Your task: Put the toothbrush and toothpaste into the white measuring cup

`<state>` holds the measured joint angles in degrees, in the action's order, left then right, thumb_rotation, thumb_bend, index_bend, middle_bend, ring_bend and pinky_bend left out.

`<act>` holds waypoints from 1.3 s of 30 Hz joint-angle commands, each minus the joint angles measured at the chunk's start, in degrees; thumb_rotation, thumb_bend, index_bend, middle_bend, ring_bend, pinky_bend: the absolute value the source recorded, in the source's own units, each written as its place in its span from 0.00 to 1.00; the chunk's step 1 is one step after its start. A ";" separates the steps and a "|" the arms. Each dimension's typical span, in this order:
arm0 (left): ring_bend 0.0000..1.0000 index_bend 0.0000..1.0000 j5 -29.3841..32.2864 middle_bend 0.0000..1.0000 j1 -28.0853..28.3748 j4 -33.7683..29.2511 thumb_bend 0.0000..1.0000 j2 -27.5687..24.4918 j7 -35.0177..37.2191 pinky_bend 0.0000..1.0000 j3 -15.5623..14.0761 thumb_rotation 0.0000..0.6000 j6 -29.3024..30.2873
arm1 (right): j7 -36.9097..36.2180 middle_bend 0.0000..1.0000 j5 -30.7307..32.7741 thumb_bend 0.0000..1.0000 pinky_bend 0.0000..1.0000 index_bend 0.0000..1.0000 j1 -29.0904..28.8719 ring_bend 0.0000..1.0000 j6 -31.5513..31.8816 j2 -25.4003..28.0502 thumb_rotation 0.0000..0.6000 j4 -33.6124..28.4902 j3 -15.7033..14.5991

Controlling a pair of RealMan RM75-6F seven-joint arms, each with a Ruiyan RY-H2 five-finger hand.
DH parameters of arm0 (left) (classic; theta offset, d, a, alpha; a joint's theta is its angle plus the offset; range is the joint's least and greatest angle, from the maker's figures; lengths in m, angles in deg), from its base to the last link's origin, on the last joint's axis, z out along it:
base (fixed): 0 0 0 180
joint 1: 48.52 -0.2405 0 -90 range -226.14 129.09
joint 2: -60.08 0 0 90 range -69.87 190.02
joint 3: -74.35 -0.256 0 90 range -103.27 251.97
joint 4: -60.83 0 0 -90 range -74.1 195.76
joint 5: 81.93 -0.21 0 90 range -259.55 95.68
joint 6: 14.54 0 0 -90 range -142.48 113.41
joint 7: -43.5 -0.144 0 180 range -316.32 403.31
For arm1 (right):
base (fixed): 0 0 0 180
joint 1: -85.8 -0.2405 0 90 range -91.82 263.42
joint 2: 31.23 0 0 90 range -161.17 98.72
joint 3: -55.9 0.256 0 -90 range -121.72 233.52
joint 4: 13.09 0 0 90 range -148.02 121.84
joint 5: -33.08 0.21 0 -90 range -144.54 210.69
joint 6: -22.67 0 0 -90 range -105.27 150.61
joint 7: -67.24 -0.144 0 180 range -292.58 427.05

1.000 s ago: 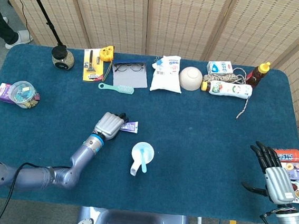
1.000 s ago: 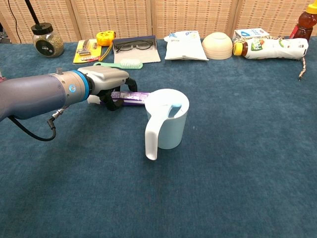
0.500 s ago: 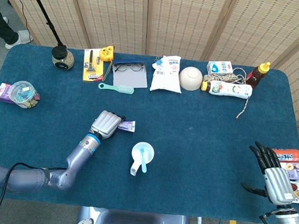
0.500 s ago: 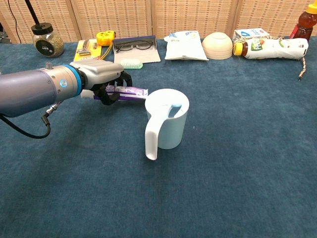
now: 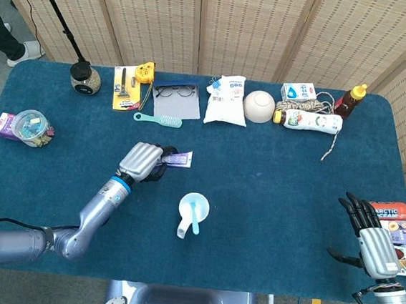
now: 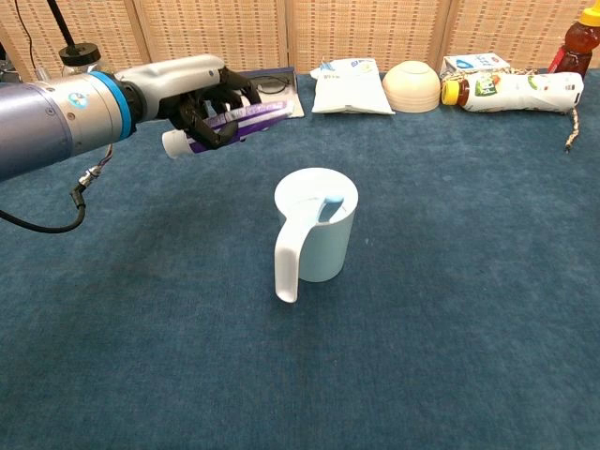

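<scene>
On the blue desk [image 5: 271, 194] the white measuring cup [image 6: 316, 234] stands upright, near the middle, with its handle turned toward the robot. The light blue toothbrush [image 6: 330, 205] is already inside it, its end leaning on the rim. The left hand [image 6: 202, 105] is up in the air, behind the cup and to its left. Its fingers [image 6: 217, 111] are wrapped tight around the purple toothpaste tube [image 5: 178, 160]. The white cap end sticks out on one side of the hand, and the flat end points to the right, past the back of the cup. The tube touches nothing but the hand.

The right hand [image 5: 374, 239] rests far off by the right edge of the desk. It holds nothing, and its fingers are stretched out.

I think the tube is light and soft, so a hard squeeze could bend it. It looks smooth and may slip. The middle of the tube seems the best place to hold it. The cup is likely light too, and a bump could tip it. The tube probably must go in end first, beside the toothbrush.
</scene>
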<state>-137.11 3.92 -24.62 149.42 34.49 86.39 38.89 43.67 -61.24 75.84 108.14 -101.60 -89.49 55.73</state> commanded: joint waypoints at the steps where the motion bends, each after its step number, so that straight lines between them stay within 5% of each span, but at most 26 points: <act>1: 0.39 0.59 -10.59 0.46 -4.26 -2.96 0.60 -2.70 19.04 0.44 3.31 1.00 -0.42 | 0.09 0.00 -0.03 0.00 0.00 0.00 -0.03 0.00 -0.09 -0.03 1.00 -0.02 -0.05; 9: 0.39 0.59 -28.35 0.46 -7.43 -0.70 0.60 -0.72 43.68 0.44 2.56 1.00 8.69 | 0.58 0.00 0.07 0.00 0.00 0.00 -0.09 0.00 -0.35 -0.23 1.00 -0.01 -0.08; 17: 0.39 0.59 -39.21 0.46 -7.27 3.44 0.59 5.04 55.40 0.44 -0.94 1.00 18.05 | 0.48 0.00 0.27 0.00 0.00 0.00 -0.15 0.00 -0.56 -0.28 1.00 0.16 -0.04; 39: 0.36 0.59 -40.04 0.46 -4.98 19.45 0.58 19.34 60.42 0.44 -4.89 1.00 19.08 | -0.48 0.00 0.66 0.00 0.00 0.00 -0.21 0.00 -0.69 -0.10 1.00 0.61 0.15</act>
<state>-177.41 -1.37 -6.58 167.65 94.44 81.65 58.08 43.19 -60.58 75.63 107.46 -101.70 -88.89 55.88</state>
